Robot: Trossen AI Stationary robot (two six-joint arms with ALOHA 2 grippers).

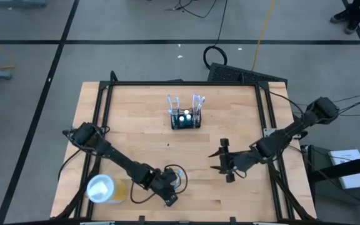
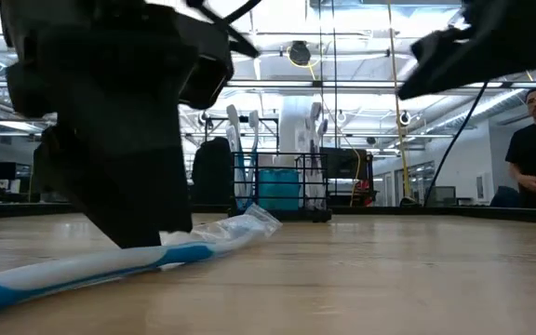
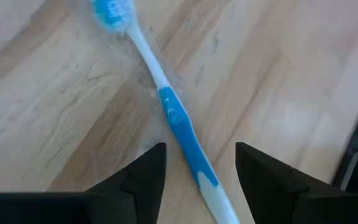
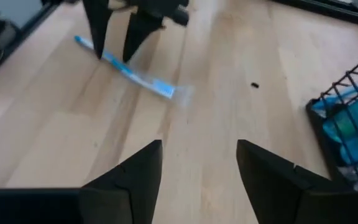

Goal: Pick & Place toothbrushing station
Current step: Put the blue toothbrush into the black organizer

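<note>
- Far left, front corner of the pale wooden table [image 1: 230, 106]: one yellow cup with a white lid [image 1: 102, 187], lying near my left arm. Not part of the job as far as I can tell, so I'm leaving it be.
- Next over, my left gripper [image 1: 170, 187] is down at the front edge, fingers [image 3: 143, 177] spread and straddling a blue-and-white plastic toothbrush [image 3: 179, 121] that lies flat on the wood. It runs lengthwise between my fingers, bristle head pointing away from the wrist, handle end toward me. I'm around it, not pinching it. There's some clear wrapping at the head end too.
- Middle, toward the back: the small black wire-mesh toothbrushing station [image 1: 185, 119] stands upright, well apart from both my grippers. It's away from the left fingers across the table, toward the far side and a bit right.
- In the station I count about four brushes standing up, plus a teal tube or bottle I can't make out properly.
- Right of centre: my right gripper [image 1: 225, 161] hangs above the table, fingers [image 4: 132, 177] spread with nothing between them. From its wrist the station's corner shows just off to one side, so I'd guess the right arm is the nearer one to the holder.
- Count: one loose brush on the table, one station, one cup, two arms.
- My guess for the next bit: close the left fingers across the handle, lift, carry it back to the station.
</note>
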